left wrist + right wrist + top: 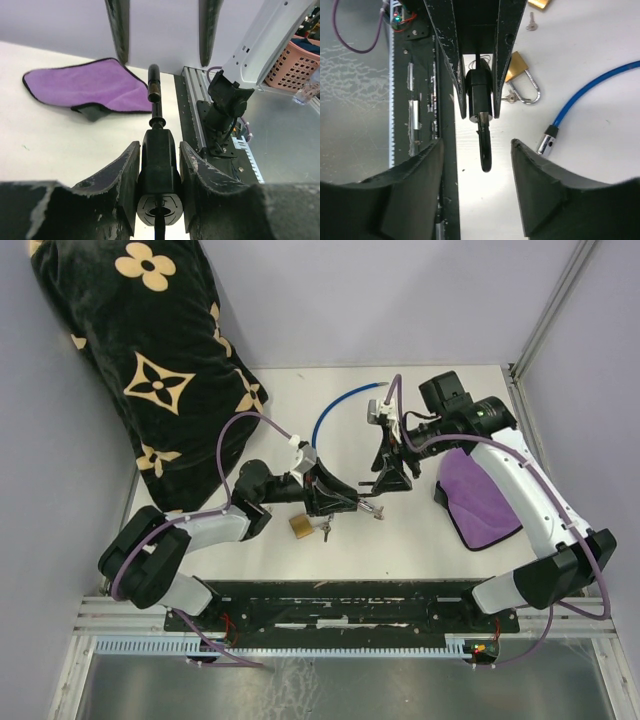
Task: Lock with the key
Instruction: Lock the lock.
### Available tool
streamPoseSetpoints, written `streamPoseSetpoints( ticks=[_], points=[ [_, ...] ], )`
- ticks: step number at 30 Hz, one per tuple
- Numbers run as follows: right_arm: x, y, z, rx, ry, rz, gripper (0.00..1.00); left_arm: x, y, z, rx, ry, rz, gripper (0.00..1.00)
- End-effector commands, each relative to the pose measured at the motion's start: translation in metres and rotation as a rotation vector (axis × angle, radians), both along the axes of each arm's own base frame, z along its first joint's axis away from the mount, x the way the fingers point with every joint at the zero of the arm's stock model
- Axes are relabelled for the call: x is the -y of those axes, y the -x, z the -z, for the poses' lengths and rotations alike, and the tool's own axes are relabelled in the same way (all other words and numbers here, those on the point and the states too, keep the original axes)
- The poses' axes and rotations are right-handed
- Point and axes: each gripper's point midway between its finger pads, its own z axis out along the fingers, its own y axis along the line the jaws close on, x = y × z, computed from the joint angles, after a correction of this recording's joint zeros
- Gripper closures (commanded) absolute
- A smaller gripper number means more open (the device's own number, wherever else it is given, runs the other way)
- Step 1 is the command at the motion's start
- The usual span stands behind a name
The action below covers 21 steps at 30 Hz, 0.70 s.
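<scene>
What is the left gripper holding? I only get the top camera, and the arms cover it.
Observer: The left wrist camera shows the left gripper closed on a black cylinder.
Operator: Does the right gripper grip it too?
Observer: No. The right wrist camera shows it open, its jaws apart from the cylinder.
Operator: Where is the metal end of the blue cable?
Observer: Loose on the table near the brass padlock, plugged into nothing.
</scene>
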Motion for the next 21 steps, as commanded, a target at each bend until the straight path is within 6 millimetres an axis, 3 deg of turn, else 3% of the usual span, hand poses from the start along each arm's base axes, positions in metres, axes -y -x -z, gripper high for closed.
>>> streamPoseSetpoints(
  ticks=[1,5,10,15,21],
  points=[
    [0.013,-0.010,-0.039,0.199,-0.015,0.027,0.26,-0.007,-0.003,-0.034,-0.042,0.055,0.008,0.97],
    [0.020,0.009,-0.054,0.435,-0.056,-0.197,0.12,-0.011,0.007,-0.045,-0.113,0.074,0.059,0.97],
    [0.020,0.040,-0.036,0.714,-0.165,-0.580,0.07,-0.012,0.013,-0.063,-0.186,0.110,0.106,0.97],
    [0.015,0.032,-0.029,0.816,-0.177,-0.632,0.11,-0.019,0.017,-0.087,-0.274,0.206,0.161,0.97],
    [0.012,0.024,-0.028,0.886,-0.176,-0.630,0.15,-0.019,0.007,-0.095,-0.462,0.275,0.198,0.97]
  ],
)
